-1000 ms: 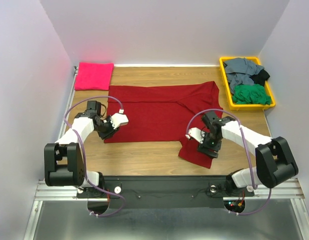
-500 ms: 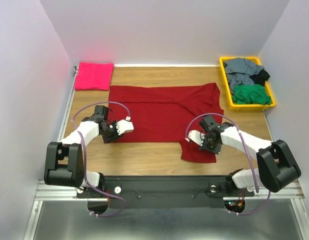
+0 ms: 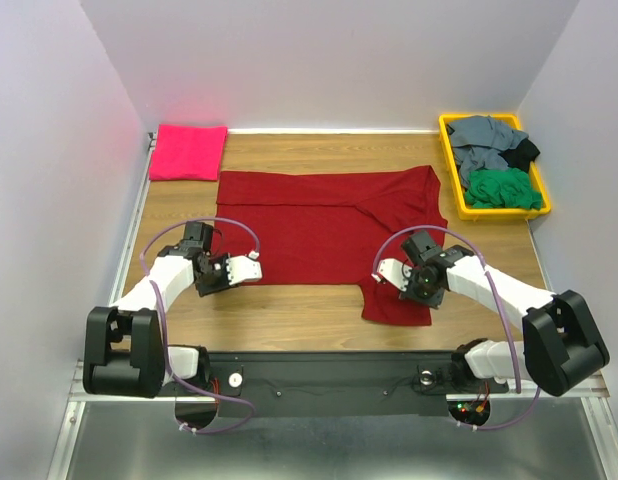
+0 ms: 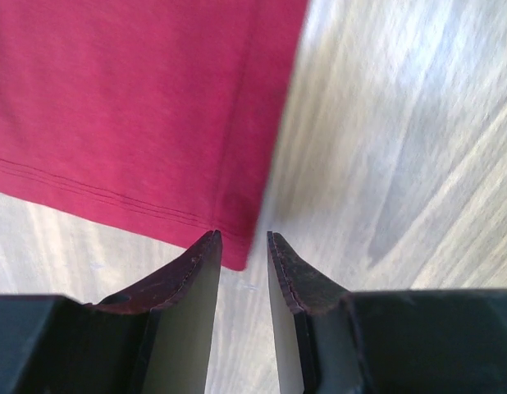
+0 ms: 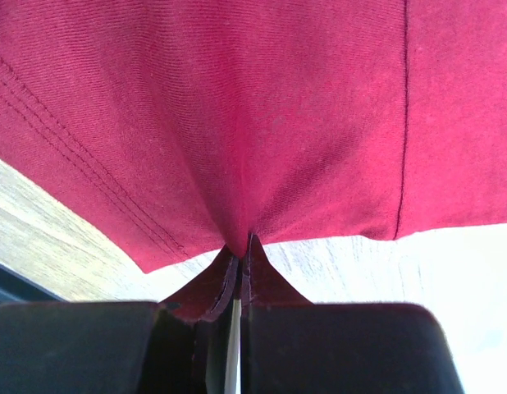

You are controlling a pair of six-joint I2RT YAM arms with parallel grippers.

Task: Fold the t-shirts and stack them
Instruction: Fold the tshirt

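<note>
Found at the far right a rectangular yellow plastic tray [image 3: 448, 165], filled with crumpled soft clothes: grey fabric shirts [image 3: 484, 140] at the far end, a black shirt [image 3: 529, 150] against the right wall, a green shirt [image 3: 501, 188] at the near end. Saw in the far left corner a hot-pink fabric shirt [image 3: 189, 152], folded into a neat square, well apart from all else. Noted in the middle of the pale wooden table [image 3: 289, 305] a dark crimson-red short-sleeved t-shirt [image 3: 319, 225], spread flat and wide, with one fold line across the right part and a flap reaching toward the near edge.

Could read from the top view only the places of the two arms, not the jaws. Learned more from the wrist views. Saw the left gripper [image 3: 251, 268] [image 4: 241, 238] at the near left corner of the crimson cloth, with a narrow gap between the dark fingers [image 4: 188, 279], clamping nothing. Saw the hemmed corner with its double stitching just before the tips, over the streaked wood grain. Saw the right gripper [image 3: 419, 288] [image 5: 239, 246] at the near right flap, closed tight on a pinch of the fine knitted cloth, drawn into a small peak at the tips. Noted there also rows of hem stitching on the left and one straight seam on the right.
</note>
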